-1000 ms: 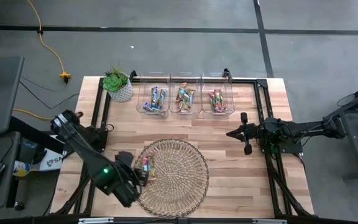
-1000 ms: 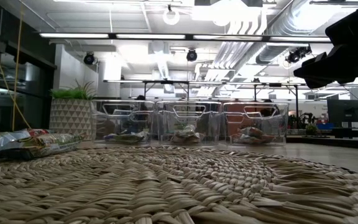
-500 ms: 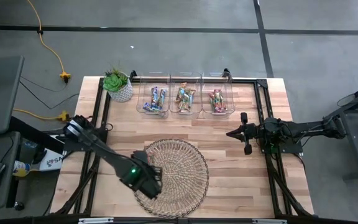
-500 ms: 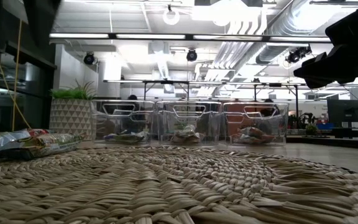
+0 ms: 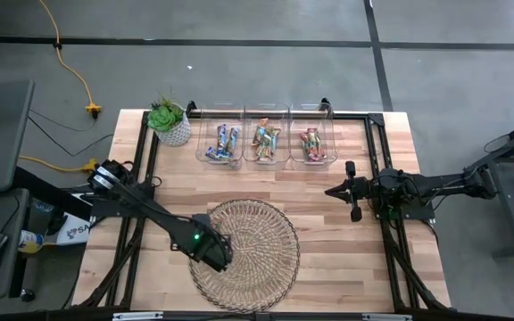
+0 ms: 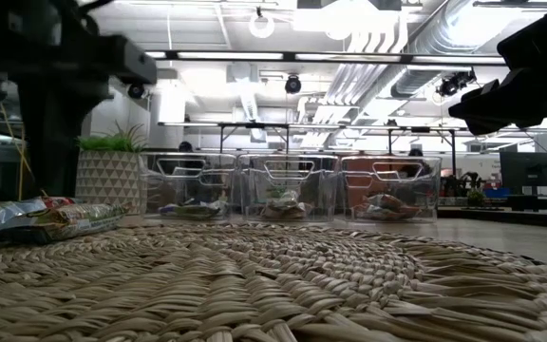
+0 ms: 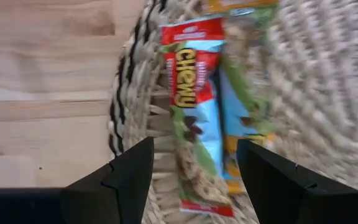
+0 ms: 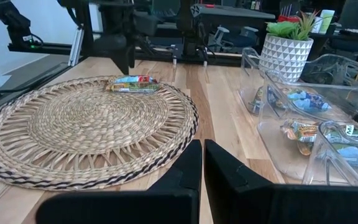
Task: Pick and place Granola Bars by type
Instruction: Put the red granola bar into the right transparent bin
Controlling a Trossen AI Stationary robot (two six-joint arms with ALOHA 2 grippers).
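Two shiny bars (image 7: 194, 118) are lying side by side at the woven mat's (image 5: 266, 259) left edge, long axes running between the left gripper's (image 7: 191, 168) part-open, empty fingers hovering above. Right gripper (image 8: 201, 165) is waiting closed, empty, mid-right. Three clear bins (image 5: 266, 143) are holding sorted bars beside a potted plant (image 5: 168, 120).

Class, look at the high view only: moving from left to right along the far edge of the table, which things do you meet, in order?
Potted plant → bin of mostly blue granola bars → bin of green and tan granola bars → bin of pink and red granola bars.
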